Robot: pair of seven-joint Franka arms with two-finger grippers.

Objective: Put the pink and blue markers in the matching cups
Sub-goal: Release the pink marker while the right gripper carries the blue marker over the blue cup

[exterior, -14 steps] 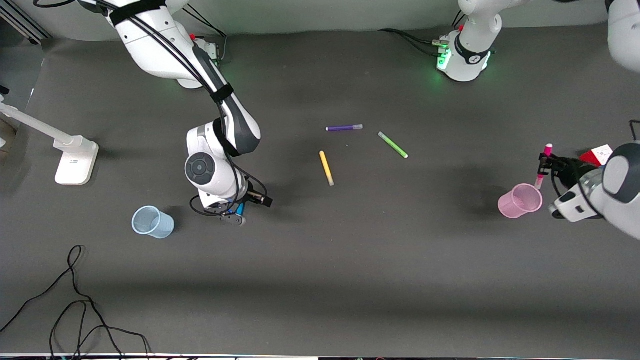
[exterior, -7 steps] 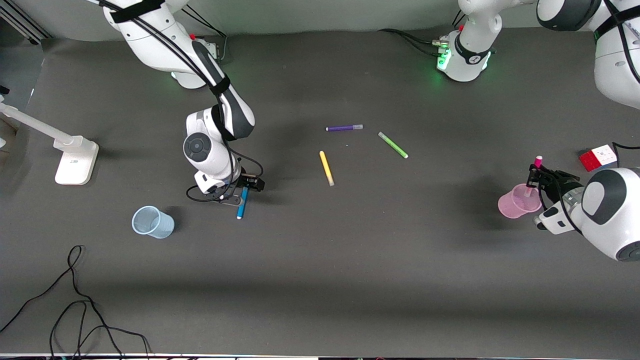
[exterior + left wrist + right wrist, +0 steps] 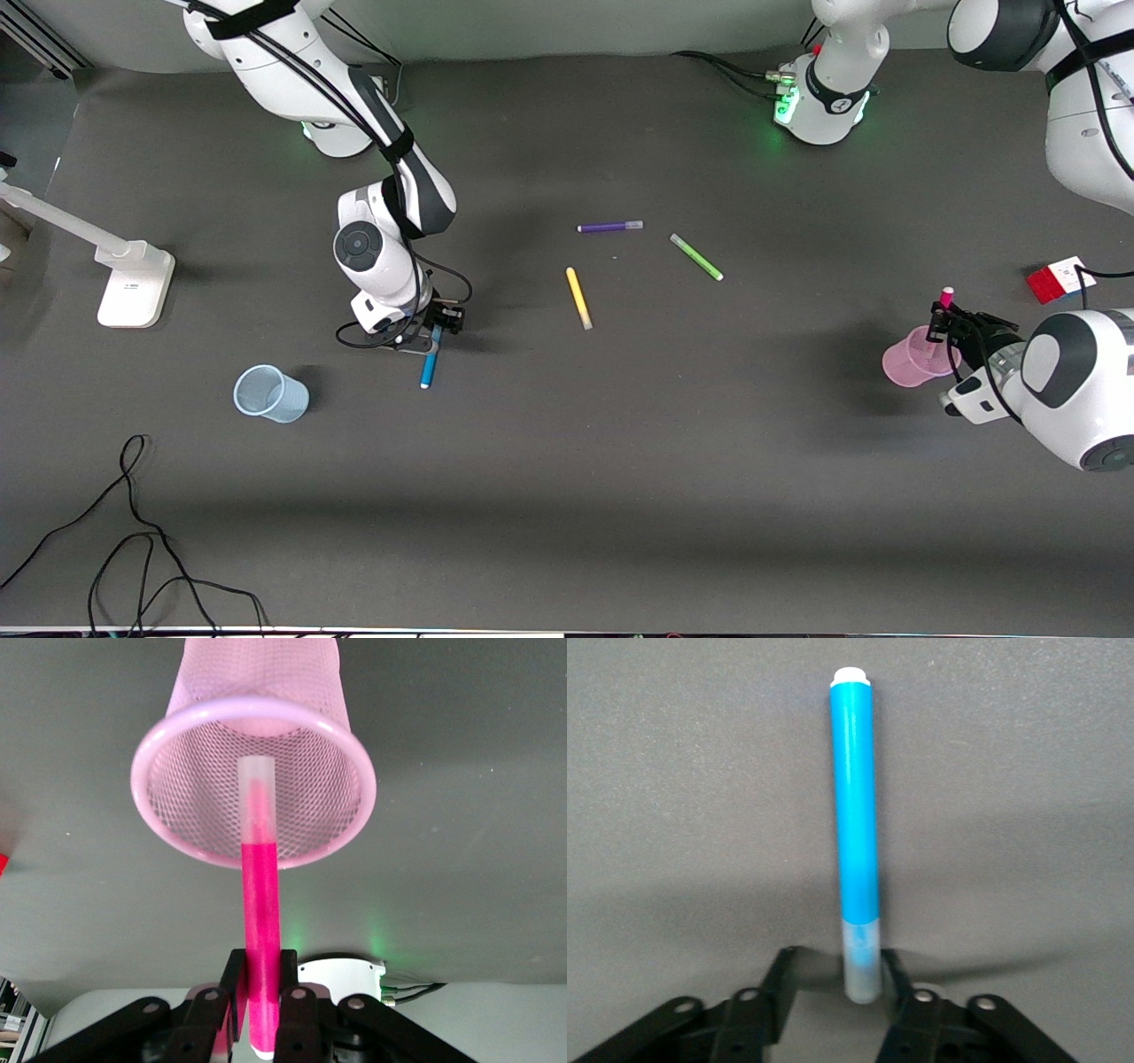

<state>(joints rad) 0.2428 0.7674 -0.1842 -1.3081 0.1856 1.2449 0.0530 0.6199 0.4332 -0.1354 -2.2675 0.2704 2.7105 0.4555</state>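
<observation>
My left gripper (image 3: 944, 315) is shut on the pink marker (image 3: 947, 294) and holds it upright over the pale pink cup (image 3: 912, 361). In the left wrist view the pink marker (image 3: 261, 904) sits between the jaws of the left gripper (image 3: 261, 970), and its pale cap end reaches inside the pink cup (image 3: 257, 673). The blue marker (image 3: 429, 363) lies flat on the table. My right gripper (image 3: 433, 332) is open, low over its end nearer the bases. In the right wrist view the blue marker's (image 3: 858, 815) pale cap end lies between the spread jaws of the right gripper (image 3: 837, 970). The pale blue cup (image 3: 270, 394) stands toward the right arm's end.
A purple marker (image 3: 609, 227), a green marker (image 3: 696, 257) and a yellow marker (image 3: 578, 299) lie mid-table. A red and white cube (image 3: 1061, 279) sits by the left arm. A white stand base (image 3: 133, 283) and a loose black cable (image 3: 133, 532) are at the right arm's end.
My left gripper has lowered the pink marker so its cap end enters the pink cup. My right gripper has shifted along the blue marker toward the bases, uncovering its length.
</observation>
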